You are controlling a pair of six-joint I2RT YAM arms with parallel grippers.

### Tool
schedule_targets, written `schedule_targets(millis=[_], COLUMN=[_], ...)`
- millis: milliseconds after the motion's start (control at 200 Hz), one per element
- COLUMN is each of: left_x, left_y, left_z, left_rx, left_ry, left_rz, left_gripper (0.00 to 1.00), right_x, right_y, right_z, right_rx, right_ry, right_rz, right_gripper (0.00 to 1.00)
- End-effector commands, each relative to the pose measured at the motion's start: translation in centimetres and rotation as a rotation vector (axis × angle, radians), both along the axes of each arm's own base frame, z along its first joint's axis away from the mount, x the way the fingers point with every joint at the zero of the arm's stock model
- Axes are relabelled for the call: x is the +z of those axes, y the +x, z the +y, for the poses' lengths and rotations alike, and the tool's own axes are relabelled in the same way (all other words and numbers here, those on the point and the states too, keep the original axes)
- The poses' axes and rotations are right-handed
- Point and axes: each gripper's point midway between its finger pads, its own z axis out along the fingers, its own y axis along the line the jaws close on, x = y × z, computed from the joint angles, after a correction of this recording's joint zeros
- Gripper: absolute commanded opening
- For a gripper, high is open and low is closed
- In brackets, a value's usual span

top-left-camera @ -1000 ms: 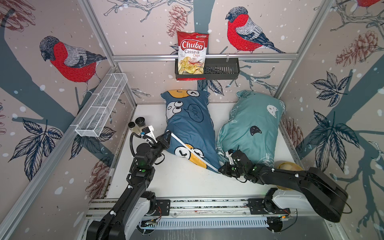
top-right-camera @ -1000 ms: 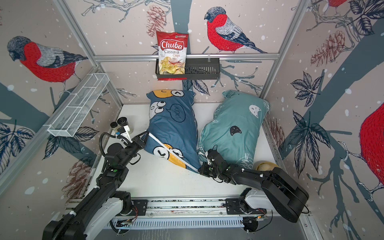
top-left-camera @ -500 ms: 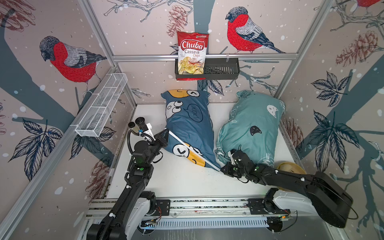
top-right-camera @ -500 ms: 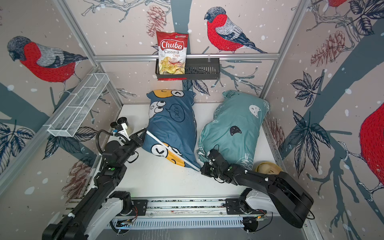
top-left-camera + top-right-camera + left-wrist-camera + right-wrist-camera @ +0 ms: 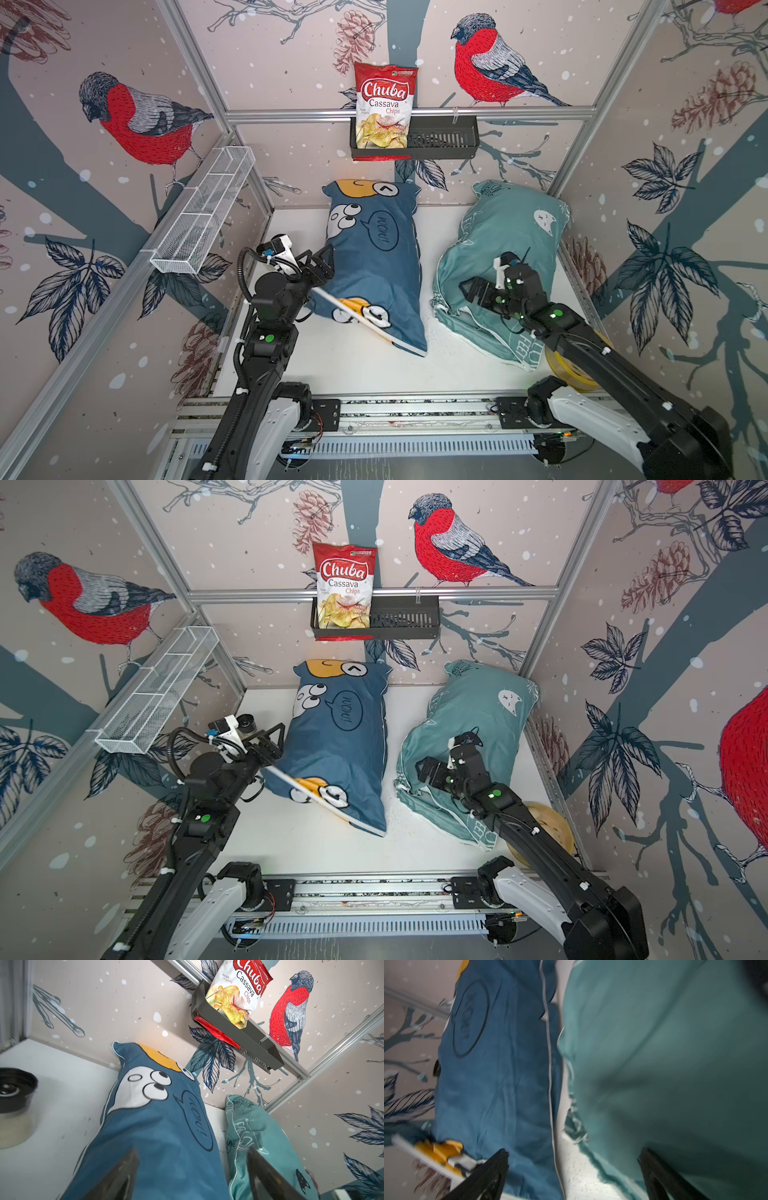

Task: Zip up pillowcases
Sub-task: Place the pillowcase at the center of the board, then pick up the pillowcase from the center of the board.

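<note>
Below the chip basket (image 5: 444, 137) we see white tabletop (image 5: 345, 365), blue pillowcase (image 5: 374, 282), teal pillowcase (image 5: 498, 232); left gripper (image 5: 192, 1152), right gripper (image 5: 573, 1151) gape; yellow bowl (image 5: 560, 369) half-hidden.

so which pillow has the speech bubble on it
The dark blue pillow, with cartoon faces around its bubble; the teal pillow has only cat faces and lettering.

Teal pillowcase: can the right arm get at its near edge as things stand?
Probably yes. The right fingers stand open over the teal pillowcase near its front-left corner, with nothing between them; the blue pillowcase lies apart to the side.
</note>
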Motion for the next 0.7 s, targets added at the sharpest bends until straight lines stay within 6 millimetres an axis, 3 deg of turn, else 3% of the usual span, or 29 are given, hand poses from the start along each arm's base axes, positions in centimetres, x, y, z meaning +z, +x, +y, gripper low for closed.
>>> schedule_targets(millis=[0,90,160,230,320,430,535,575,640,696], left_x=[-0.1,0.7,1.3,1.1,0.0,-1.1,-2.3,-3.8,-4.2,-5.8], left_y=[-0.2,-0.3,0.0,0.7,1.5,2.8,5.0,5.8,7.5,8.9], left_z=[1.1,0.7,-0.8,-4.2,-10.4,-17.3,-21.9,-23.5,-26.3,-28.6], left_rx=[0.053,0.033,-0.041,-0.143,-0.273,-0.473,-0.603,-0.648,-0.718,-0.769], left_ry=[0.118,0.120,0.067,0.036,0.078,0.077,0.064,0.071,0.077,0.097], left_rz=[0.041,0.039,0.026,0.034,0.057,0.074,0.091,0.117,0.120,0.157], left_gripper=[0.92,0.95,0.95,0.95,0.96,0.98,0.99,0.99,0.99,0.99], right_x=[0.7,2.3,2.7,2.5,1.7,0.9,-0.4,-1.2,-2.3,-3.0], right_y=[1.2,2.8,3.6,4.1,4.4,4.3,4.5,4.4,4.5,4.8], right_z=[-5.2,-10.4,-14.5,-17.9,-20.8,-22.0,-22.4,-22.4,-22.1,-21.6], right_rx=[-0.094,-0.230,-0.329,-0.411,-0.475,-0.495,-0.510,-0.519,-0.522,-0.505], right_ry=[-0.146,-0.223,-0.273,-0.299,-0.297,-0.227,-0.141,-0.117,-0.083,-0.050], right_rz=[-0.017,-0.054,-0.056,-0.046,-0.025,0.001,-0.010,0.001,0.004,0.006], right_gripper=[1.00,0.99,0.99,0.99,0.99,0.99,0.99,0.99,0.99,0.99])
